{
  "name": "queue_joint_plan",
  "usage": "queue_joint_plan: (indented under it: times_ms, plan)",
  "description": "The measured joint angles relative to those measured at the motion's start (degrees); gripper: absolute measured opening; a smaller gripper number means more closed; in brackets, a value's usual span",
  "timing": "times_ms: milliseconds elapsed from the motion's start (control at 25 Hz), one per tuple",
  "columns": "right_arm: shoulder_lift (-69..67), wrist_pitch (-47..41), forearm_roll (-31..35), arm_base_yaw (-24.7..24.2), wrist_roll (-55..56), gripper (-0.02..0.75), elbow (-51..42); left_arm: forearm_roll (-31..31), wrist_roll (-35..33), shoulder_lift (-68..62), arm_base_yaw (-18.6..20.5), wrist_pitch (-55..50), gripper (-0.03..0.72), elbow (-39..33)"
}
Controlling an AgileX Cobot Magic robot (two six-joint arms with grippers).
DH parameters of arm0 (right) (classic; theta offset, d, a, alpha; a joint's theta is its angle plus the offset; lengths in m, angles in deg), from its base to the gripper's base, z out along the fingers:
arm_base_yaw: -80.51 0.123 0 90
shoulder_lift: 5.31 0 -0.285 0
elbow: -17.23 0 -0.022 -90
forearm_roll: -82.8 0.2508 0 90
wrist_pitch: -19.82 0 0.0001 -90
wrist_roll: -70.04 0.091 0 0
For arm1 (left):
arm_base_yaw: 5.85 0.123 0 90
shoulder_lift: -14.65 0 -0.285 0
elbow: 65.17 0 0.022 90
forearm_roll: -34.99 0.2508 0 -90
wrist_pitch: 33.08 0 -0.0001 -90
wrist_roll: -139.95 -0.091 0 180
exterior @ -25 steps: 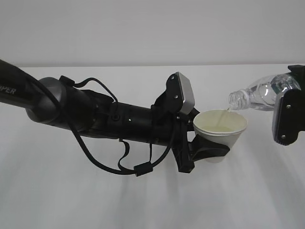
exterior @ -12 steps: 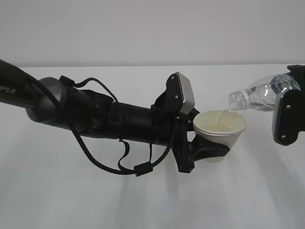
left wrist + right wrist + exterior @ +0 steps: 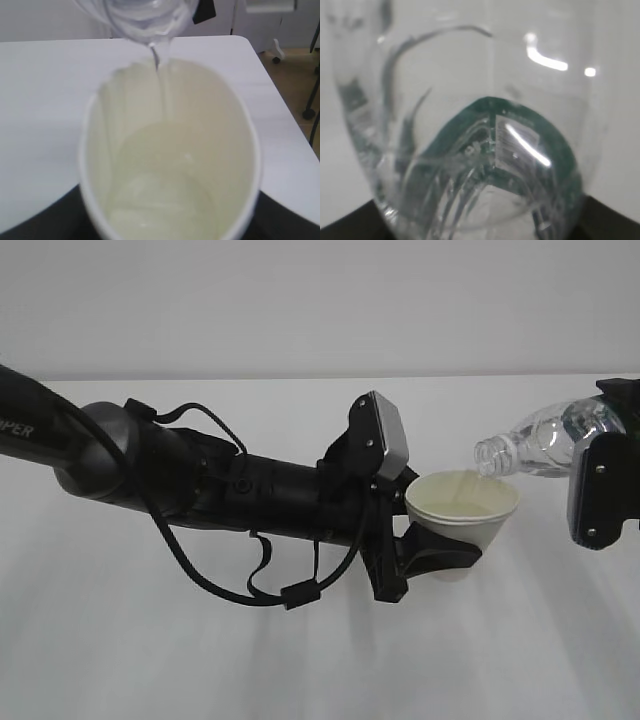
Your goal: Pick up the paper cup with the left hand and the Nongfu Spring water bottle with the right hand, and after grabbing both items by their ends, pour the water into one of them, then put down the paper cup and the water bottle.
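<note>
Both pickups are done: left gripper (image 3: 440, 555) clamps the paper cup (image 3: 462, 515) mid-desk, right gripper (image 3: 607, 470) grips the tilted Nongfu Spring water bottle (image 3: 540, 445), water (image 3: 162, 85) pouring; set-down remains.

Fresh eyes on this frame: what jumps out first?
Mid-air pour, right of centre: the water bottle, tipped nearly flat in the right gripper, sends a thin stream of water into the paper cup. The left gripper clamps the cup's lower body above the white table, its bulky black arm filling the left.
</note>
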Motion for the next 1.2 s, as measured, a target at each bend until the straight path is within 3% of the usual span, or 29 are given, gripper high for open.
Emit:
queue_joint_plan:
  times_ms: [1200]
  plan:
    - [0.0, -0.7, 0.2, 0.0, -1.5, 0.43, 0.0, 0.3, 0.0, 0.0, 0.0, -0.1, 0.412, 0.0]
